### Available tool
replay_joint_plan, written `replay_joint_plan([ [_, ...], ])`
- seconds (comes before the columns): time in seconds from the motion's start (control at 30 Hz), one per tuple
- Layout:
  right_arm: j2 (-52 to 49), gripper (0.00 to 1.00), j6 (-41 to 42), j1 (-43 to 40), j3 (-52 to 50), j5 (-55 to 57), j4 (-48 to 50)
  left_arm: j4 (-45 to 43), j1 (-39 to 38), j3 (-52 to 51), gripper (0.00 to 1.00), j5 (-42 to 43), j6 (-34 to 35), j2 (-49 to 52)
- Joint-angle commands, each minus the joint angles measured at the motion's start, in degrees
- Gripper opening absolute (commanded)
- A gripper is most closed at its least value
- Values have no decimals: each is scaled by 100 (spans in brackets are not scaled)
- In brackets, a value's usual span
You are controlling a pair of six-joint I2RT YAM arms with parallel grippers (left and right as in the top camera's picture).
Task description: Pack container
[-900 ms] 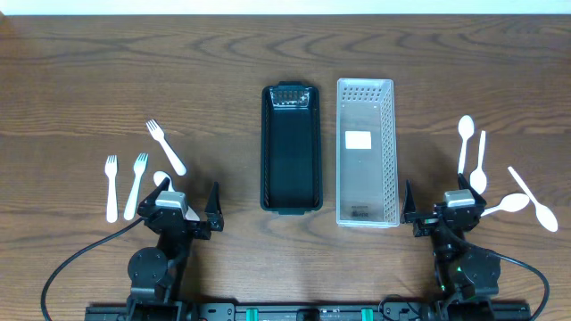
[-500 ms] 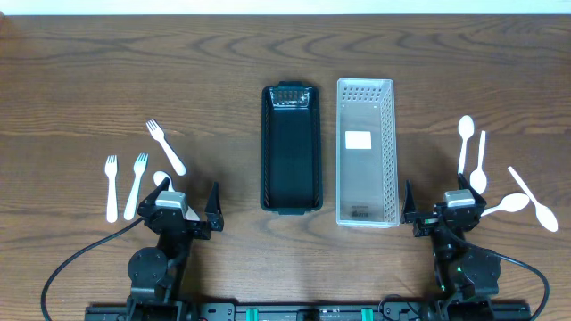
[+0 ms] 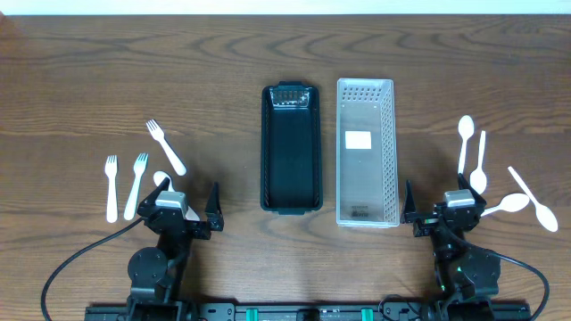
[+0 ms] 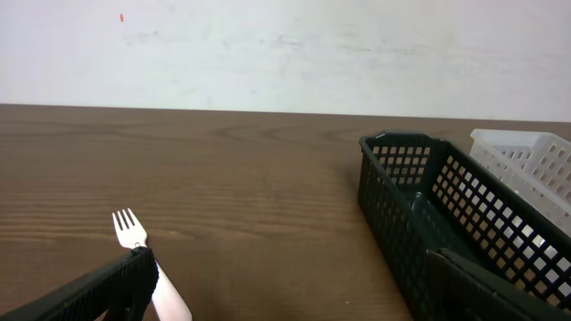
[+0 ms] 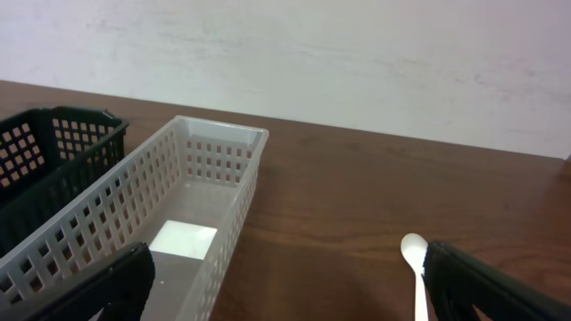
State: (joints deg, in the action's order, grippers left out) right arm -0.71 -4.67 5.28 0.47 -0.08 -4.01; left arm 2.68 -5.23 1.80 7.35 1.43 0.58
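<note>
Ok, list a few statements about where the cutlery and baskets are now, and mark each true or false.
1. The black basket holds no cutlery. True.
2. The forks lie to the right of the white basket. False: all three lie on the table, left of the black basket.
3. The left gripper and right gripper are both open and empty. True.
4. One of the spoons is already in the white basket. False: the spoons lie on the table, and the white basket holds only a label.
</note>
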Motion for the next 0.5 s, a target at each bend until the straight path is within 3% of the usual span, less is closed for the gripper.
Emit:
replay_joint_plan([
  [0.0, 35, 99, -55, 70, -15, -17, -24, 199, 24, -85, 98, 166, -57, -35],
  [0.47, 35, 99, -55, 70, -15, -39, 214, 199, 24, -85, 98, 170, -55, -35],
])
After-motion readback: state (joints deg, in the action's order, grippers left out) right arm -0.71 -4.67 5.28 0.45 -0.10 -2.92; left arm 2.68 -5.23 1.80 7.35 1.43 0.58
